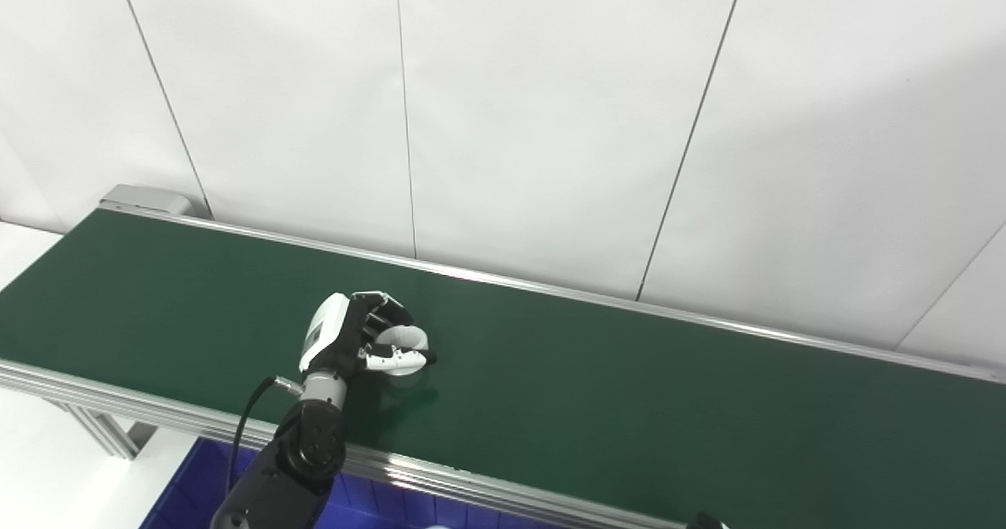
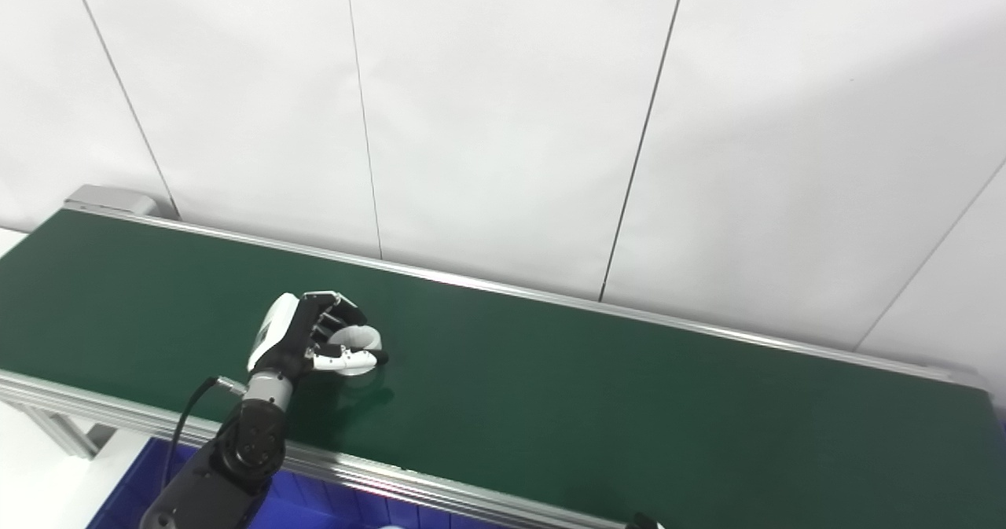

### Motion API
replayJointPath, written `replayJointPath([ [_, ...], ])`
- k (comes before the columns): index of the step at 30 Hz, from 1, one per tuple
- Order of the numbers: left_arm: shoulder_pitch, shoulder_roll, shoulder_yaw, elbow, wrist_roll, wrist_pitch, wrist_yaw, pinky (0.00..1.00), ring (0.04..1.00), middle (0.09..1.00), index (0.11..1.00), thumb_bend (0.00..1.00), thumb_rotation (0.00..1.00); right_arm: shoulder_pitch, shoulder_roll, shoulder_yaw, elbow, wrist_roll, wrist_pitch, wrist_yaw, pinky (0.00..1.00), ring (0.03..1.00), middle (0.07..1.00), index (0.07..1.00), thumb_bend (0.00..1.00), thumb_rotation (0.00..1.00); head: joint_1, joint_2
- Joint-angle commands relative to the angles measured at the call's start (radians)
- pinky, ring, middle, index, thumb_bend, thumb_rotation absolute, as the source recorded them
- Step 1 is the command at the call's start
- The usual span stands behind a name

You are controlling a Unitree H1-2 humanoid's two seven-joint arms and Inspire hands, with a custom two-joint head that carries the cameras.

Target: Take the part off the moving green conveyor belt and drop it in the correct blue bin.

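Over the belt [image 1: 629, 403], left of center, the left hand [image 1: 357, 339] is curling its fingers around a white ring [image 1: 409, 354].

The left hand [image 1: 357, 339] reaches in from the near left, fingers [image 1: 385, 317] curled shut around a white part [image 1: 407, 354].

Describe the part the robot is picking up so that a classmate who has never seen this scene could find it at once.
Start at the long green conveyor belt running in front of the white wall. On its left half the left hand reaches over the near rail. The part is the small white ring-like piece enclosed by its fingers, the only loose item visible on the belt.
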Motion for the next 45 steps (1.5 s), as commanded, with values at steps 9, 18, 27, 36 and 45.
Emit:
replayJointPath([
  [9,0.152,-0.018,0.027,-0.247,0.027,-0.166,0.093,0.25,0.354,0.458,0.517,0.50,0.00,0.014,0.007,0.005,-0.045,-0.004,-0.052,-0.012,0.68,0.774,0.816,0.857,0.59,0.18,-0.025,0.031],
  [18,0.312,-0.052,0.012,-0.594,-0.005,-0.260,0.021,0.30,0.381,0.496,0.506,0.50,0.00,0.041,0.038,-0.009,-0.110,-0.027,-0.025,0.002,0.68,0.768,0.803,0.841,0.61,0.23,-0.119,0.127],
  [27,0.415,-0.053,0.032,-0.678,-0.095,-0.351,-0.060,0.27,0.445,0.511,0.464,0.50,0.00,0.059,0.071,-0.016,-0.178,-0.066,-0.005,0.024,0.66,0.749,0.791,0.823,0.67,0.26,-0.256,0.256],
  [36,0.495,-0.025,0.032,-0.601,-0.200,-0.443,-0.153,0.36,0.415,0.517,0.474,0.50,0.00,0.060,0.109,-0.013,-0.197,-0.087,0.024,0.037,0.72,0.785,0.817,0.855,0.68,0.40,-0.388,0.379],
  [45,0.536,-0.016,-0.015,-0.443,-0.219,-0.478,-0.188,0.41,0.450,0.511,0.464,0.50,0.00,0.047,0.126,-0.015,-0.178,-0.098,0.021,0.037,0.74,0.799,0.830,0.867,0.71,0.46,-0.414,0.402],
])
